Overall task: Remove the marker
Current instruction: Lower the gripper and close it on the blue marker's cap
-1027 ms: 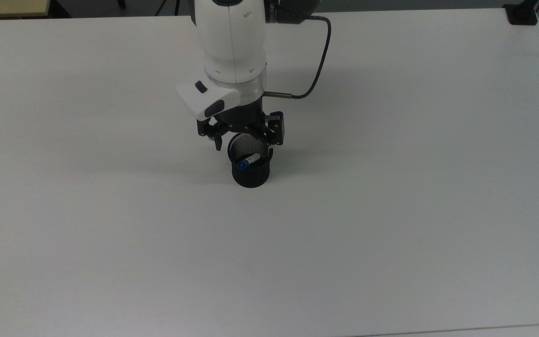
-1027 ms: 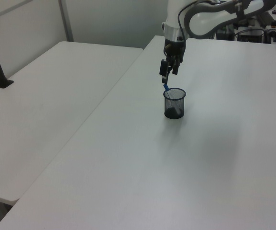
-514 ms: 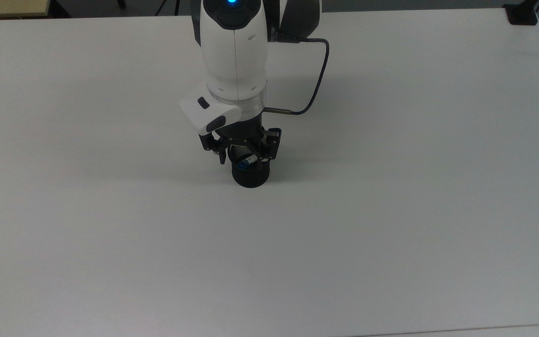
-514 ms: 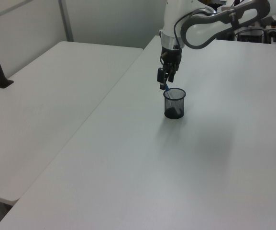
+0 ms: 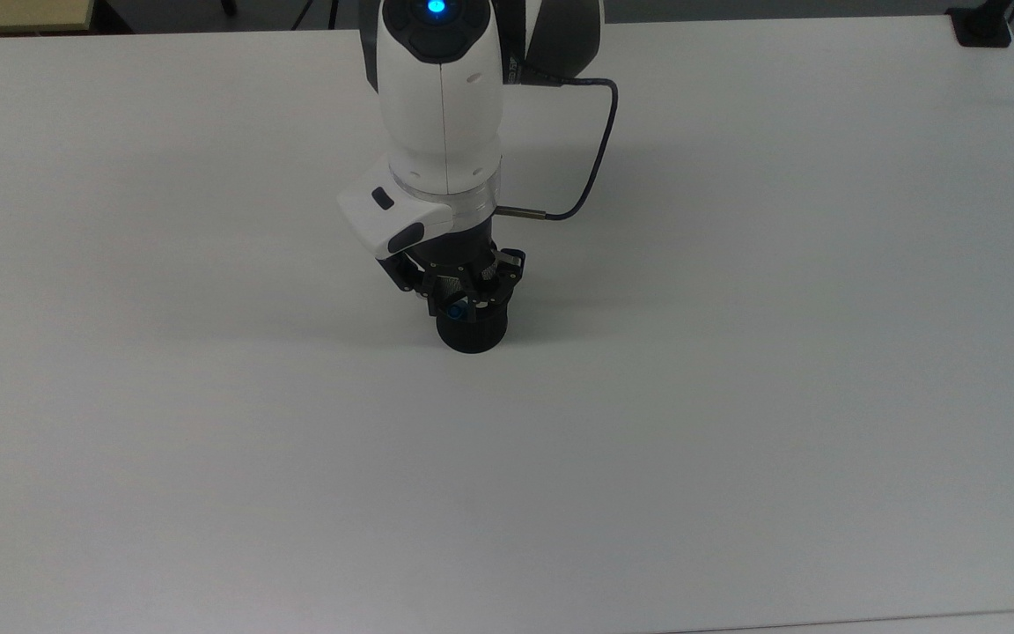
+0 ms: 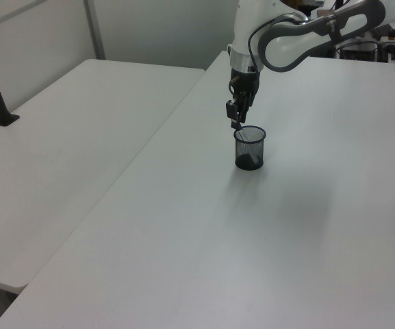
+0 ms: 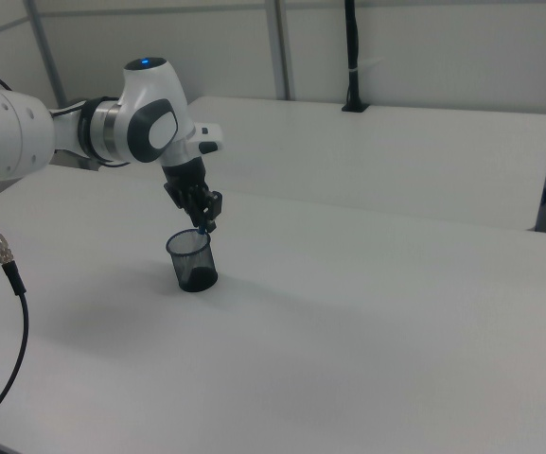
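A black mesh cup (image 5: 473,332) (image 6: 250,148) (image 7: 193,261) stands upright on the white table (image 5: 736,396). The marker leans inside it, with its blue cap (image 5: 454,310) poking above the rim on the top view's left side. My gripper (image 5: 458,302) (image 6: 237,124) (image 7: 203,225) points down at the cup's mouth, right at the cap. It hides the marker's white barrel. A bit of blue shows under the gripper in the right view.
The white table stretches wide on all sides of the cup. A second white table (image 6: 60,137) adjoins it in the left view. A black cable (image 5: 595,150) loops off the wrist. A black post base (image 5: 982,26) sits at the top view's far right corner.
The gripper has come down from above the cup's far rim to its mouth, over the marker's blue cap. Cup and marker have stayed put.
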### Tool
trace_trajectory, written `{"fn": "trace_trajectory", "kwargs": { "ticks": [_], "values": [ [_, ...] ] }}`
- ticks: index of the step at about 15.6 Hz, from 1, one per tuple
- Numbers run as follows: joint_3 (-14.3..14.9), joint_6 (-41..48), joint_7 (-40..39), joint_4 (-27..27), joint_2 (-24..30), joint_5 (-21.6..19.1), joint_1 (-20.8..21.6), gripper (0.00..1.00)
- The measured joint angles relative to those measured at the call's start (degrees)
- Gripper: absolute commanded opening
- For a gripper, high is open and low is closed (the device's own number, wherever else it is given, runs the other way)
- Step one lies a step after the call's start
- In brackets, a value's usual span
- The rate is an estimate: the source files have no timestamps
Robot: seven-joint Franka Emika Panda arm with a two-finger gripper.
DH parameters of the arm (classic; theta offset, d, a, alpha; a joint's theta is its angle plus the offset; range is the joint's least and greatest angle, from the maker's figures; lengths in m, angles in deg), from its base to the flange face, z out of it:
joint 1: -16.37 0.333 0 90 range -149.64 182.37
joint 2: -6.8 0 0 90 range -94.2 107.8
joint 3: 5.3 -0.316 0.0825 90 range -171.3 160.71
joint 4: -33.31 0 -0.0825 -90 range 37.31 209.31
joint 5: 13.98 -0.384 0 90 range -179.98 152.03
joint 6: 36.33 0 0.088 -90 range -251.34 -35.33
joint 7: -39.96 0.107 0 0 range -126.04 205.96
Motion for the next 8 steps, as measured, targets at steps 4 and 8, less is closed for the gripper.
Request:
{"fn": "trace_trajectory", "kwargs": {
  "ticks": [4,8],
  "values": [
    [0.0,0.0,0.0,-0.1,0.0,0.0,0.0,0.19],
    [0.2,0.0,0.0,-0.4,0.0,0.0,-0.1,0.16]
  ]
}}
